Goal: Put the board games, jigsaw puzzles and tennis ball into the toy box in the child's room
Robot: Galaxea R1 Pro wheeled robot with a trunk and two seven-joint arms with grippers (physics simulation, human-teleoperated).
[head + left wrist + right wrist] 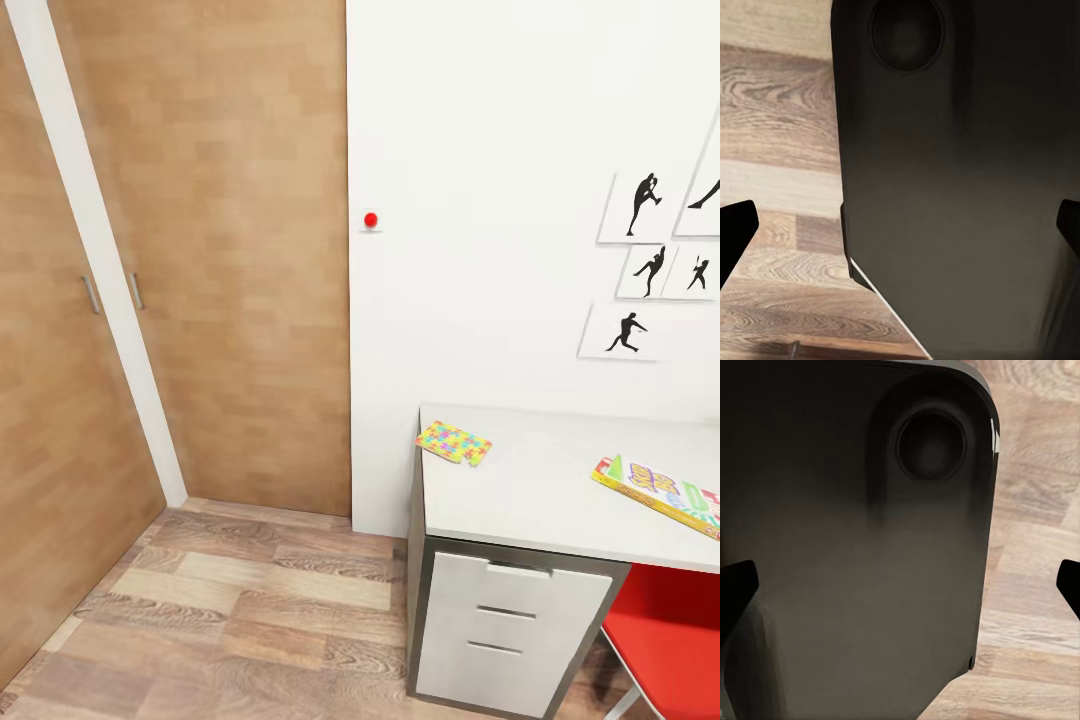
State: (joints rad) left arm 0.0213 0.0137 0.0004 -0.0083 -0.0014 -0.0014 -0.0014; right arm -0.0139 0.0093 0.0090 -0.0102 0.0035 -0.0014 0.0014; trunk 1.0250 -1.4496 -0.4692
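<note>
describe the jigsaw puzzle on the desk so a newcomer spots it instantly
Find the light grey table against the white wall. At its back-left corner lies the jigsaw puzzle, a thin flat square. Its interlocking multicoloured pieces distinguish it from the printed board game box further right.

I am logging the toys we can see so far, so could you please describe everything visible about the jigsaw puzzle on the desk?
The jigsaw puzzle is a thin, flat square of interlocking pieces, mostly yellow with pink, green, blue and orange. It lies flat on the light grey top of the desk, near the desk's left back corner by the white wall, turned at an angle to the edges. It looks assembled and whole. Nothing else touches it; the board game box lies well apart, to its right.
</note>
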